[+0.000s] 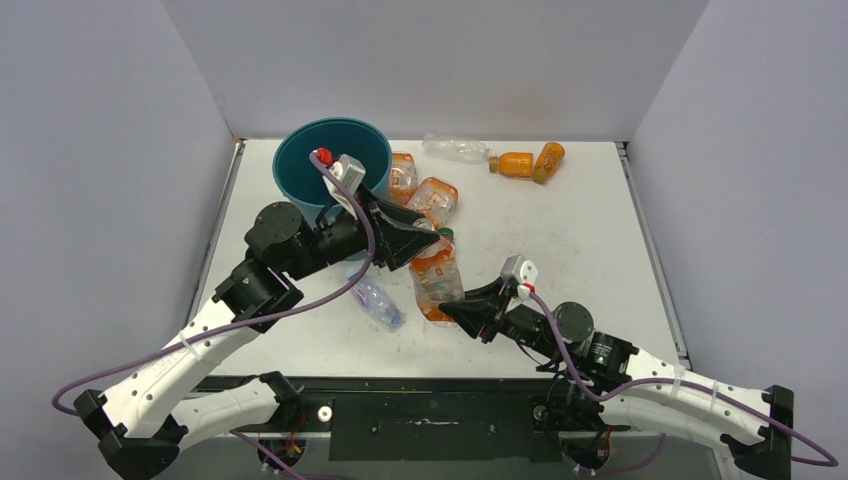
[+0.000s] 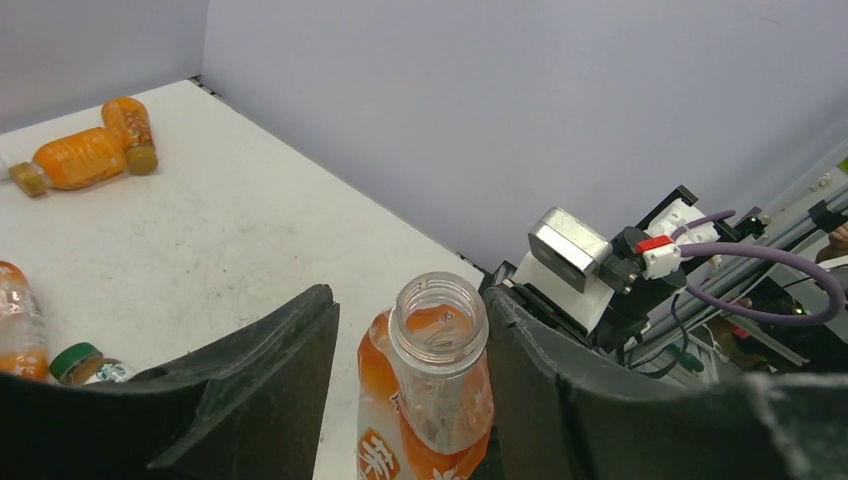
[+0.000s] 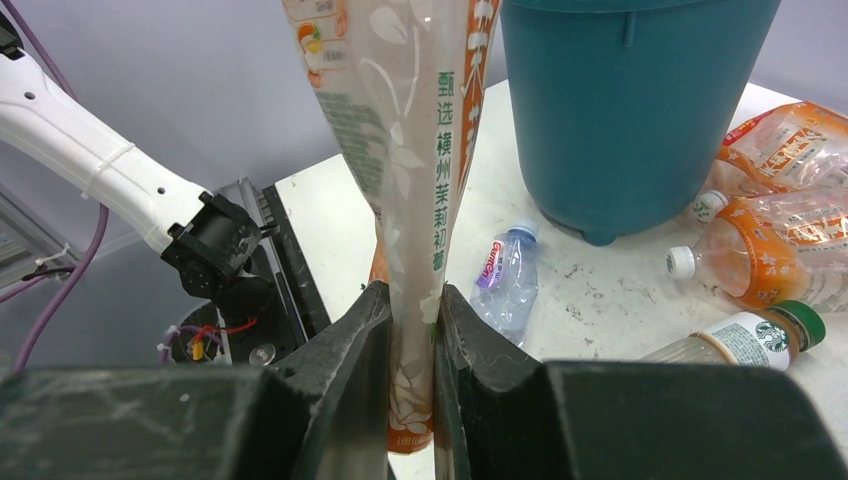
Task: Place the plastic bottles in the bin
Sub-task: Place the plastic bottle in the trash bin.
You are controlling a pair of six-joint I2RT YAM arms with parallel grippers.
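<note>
The orange-labelled bottle (image 3: 410, 150) is thin clear plastic, creased and dented, wrapped in a glossy printed film. The bin (image 3: 640, 110) is smooth teal plastic with a dull sheen. The right gripper (image 3: 411, 300) has matt black fingers, faintly grainy and scuffed pale. The bench (image 3: 600, 300) is matt white, marked with dark scuffs. The camera housing (image 2: 568, 250) looks like brushed metal.

- left arm (image 1: 200, 340): white shells, fat black joints, purple cable looping out toward 8 o'clock
- right arm (image 1: 660, 388): same white/black, purple cable too
- wrist cams (image 1: 350, 168): silver-grey boxes, red plugs
- fingers (image 2: 260, 370): matte black, scuffed
</note>
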